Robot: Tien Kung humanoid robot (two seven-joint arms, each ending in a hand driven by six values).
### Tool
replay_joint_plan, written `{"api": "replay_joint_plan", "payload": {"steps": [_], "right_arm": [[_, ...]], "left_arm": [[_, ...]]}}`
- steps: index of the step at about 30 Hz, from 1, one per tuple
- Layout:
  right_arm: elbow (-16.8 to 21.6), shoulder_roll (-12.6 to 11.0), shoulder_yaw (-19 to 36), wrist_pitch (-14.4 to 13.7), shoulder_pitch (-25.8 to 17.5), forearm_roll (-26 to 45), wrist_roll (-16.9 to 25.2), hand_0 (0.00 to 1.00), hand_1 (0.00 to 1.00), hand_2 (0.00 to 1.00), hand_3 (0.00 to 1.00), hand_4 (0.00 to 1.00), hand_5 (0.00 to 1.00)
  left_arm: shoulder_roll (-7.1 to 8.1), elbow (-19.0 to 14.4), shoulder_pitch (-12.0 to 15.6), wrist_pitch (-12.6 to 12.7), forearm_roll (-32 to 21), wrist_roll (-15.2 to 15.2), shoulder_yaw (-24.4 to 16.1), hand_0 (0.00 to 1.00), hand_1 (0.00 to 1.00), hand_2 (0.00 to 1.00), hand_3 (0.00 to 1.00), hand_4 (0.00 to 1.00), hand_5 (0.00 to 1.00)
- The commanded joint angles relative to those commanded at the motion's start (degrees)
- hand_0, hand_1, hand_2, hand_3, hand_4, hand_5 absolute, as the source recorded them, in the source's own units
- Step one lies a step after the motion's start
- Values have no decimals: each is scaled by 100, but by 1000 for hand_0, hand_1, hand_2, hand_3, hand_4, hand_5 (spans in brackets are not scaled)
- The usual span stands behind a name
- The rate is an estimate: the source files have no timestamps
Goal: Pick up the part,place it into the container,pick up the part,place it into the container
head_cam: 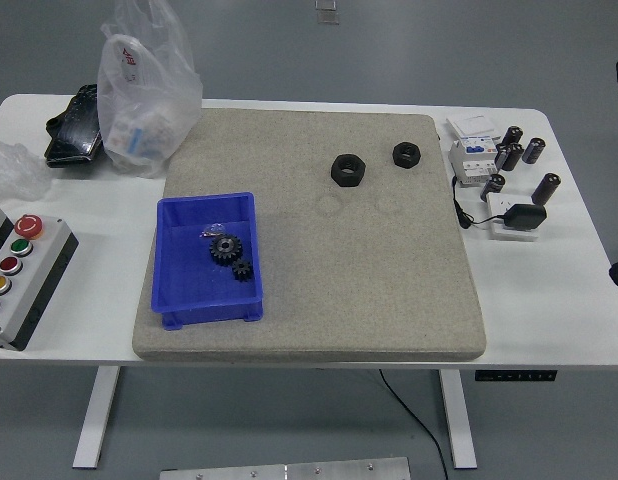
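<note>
A mat (319,290) covers the middle of the table (549,320). On its left part sits a bin (179,262) with two gears (232,256) inside. Two nuts (375,162) lie side by side toward the mat's far right. A button box (21,272) sits left of the mat, a bag (147,95) behind its far left corner, and small parts (504,175) right of it.

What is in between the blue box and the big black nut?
Nothing. In the head view, only bare beige mat lies between the blue box and the big black nut, apart from a faint round dent near the nut.
</note>
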Motion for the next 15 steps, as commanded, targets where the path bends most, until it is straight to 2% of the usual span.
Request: {"api": "replay_joint_plan", "payload": {"steps": [4,5,15], "right_arm": [[-52,15,-8,8,26,-8,-36,368,501,583,691,791,507],[-62,19,-11,9,29,-7,-43,413,614,667,691,785,496],[-376,156,-288,-3,56,109,-84,434,634,682,693,784,499]], "left_arm": [[-39,0,-8,-2,-41,-30,-2,827,731,758,843,807,463],[-41,0,-8,-2,-45,-34,-2,827,731,758,843,808,462],[-18,0,71,74,-28,100,-164,827,731,758,844,810,459]]}}
